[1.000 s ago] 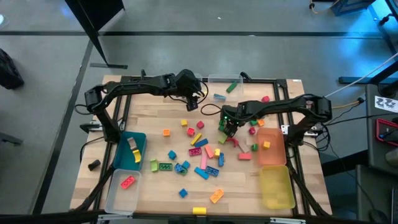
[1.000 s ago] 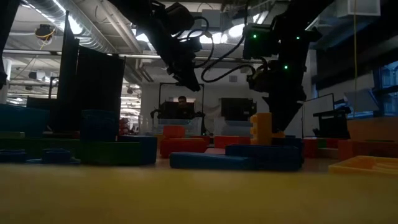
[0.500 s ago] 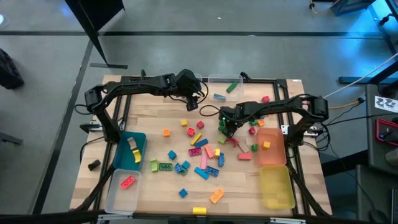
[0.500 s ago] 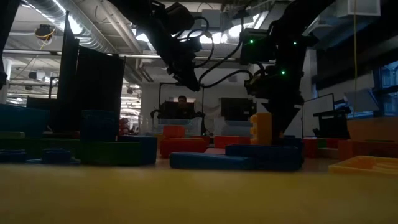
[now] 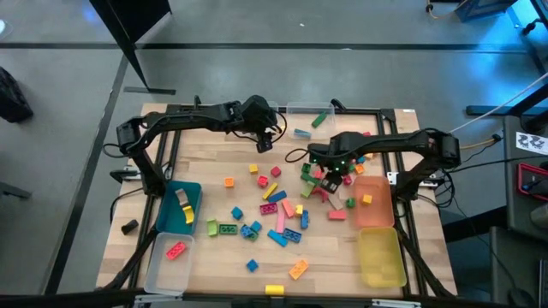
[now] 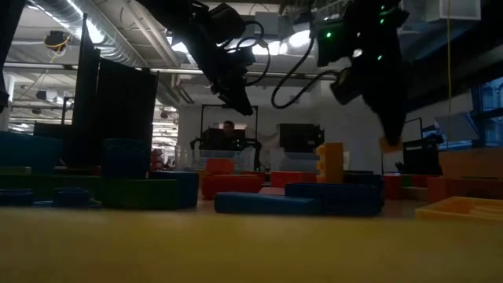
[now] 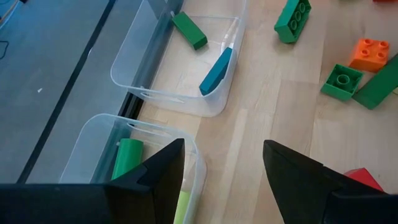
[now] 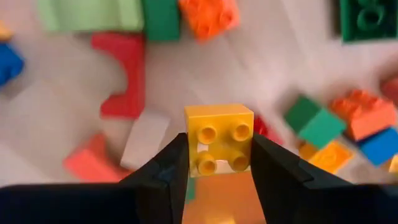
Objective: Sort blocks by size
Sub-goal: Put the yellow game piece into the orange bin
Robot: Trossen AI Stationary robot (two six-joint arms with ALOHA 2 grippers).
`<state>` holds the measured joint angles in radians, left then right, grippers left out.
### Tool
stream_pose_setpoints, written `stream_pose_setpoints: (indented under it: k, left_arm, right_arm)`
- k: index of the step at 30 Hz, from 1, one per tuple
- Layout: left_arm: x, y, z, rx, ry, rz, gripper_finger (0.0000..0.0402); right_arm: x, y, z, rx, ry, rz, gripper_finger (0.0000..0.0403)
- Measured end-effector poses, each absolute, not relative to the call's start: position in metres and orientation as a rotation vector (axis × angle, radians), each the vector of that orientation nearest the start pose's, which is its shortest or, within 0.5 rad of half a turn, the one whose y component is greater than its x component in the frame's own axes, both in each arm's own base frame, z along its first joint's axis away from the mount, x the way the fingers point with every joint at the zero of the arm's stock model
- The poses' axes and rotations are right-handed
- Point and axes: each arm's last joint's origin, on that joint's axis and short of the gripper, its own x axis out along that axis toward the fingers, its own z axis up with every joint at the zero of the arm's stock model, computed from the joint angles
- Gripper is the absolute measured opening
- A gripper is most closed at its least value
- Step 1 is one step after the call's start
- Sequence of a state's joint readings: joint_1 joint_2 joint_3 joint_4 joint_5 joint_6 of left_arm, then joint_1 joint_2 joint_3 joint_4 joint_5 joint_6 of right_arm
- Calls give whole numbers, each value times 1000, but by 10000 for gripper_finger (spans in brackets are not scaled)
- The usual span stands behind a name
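Now: Yellow Brick Lifted Over the Pile

We are pinching a square, four-studded yellow block [image 8: 219, 140] in the right gripper [image 8: 217, 163], raised above the scattered plastic blocks [image 5: 278, 210] mid-table. Our left gripper [image 7: 221, 167] is hovering, fingers spread wide, near the clear bins [image 7: 186, 93] at the table's far edge.

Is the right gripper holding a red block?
No, the right gripper is shut on a yellow block with four studs, gripped between its two dark fingers above the scattered blocks.
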<state>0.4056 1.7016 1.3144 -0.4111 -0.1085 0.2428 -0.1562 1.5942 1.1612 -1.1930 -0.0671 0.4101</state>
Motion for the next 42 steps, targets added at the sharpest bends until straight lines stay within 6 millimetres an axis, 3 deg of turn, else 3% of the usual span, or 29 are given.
stream_pose_setpoints:
  k: [10,15,18,22,29,37,42]
  left_arm:
    - [340,149,259,107,851,385,203]
    - [340,149,259,108,852,384,203]
    - [340,149,259,109,852,384,203]
    - [340,149,259,109,852,384,203]
    - [340,149,259,98,850,389,203]
    - [335,147,254,-3,902,418,203]
    - [332,140,249,-25,973,351,203]
  right_arm:
    - [233,-25,258,562,1630,-301,146]
    - [218,-1,270,515,1664,-270,146]
    - [208,13,275,496,1705,-369,151]
    - [194,29,267,430,1767,-539,151]
    - [182,51,239,428,1807,-523,154]
    - [174,54,226,424,1839,-591,158]
    - [173,53,223,407,1836,-611,195]
